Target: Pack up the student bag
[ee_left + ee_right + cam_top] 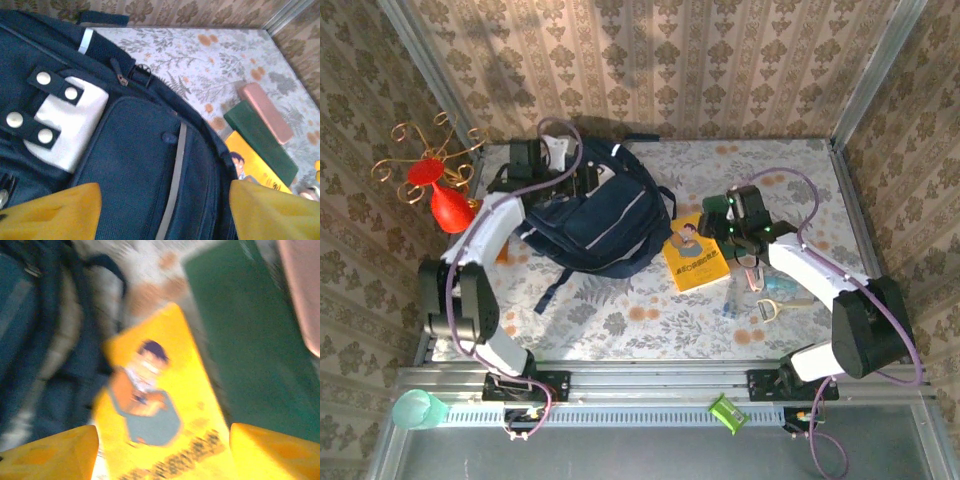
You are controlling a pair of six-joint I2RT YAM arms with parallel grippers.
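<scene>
Navy fabric marks the student bag [595,215], lying left of centre on the worktop [780,170]. The left tool [165,212] hovers over its front pocket, fingers spread, pinching nothing. The right tool [162,452], also spread and empty, hangs above the yellow picture book [155,405] just beside the bag. The book looks like the next pickup, which calls for lowering and closing on an edge.

Dark navy student bag [595,222], flat, front up
</scene>
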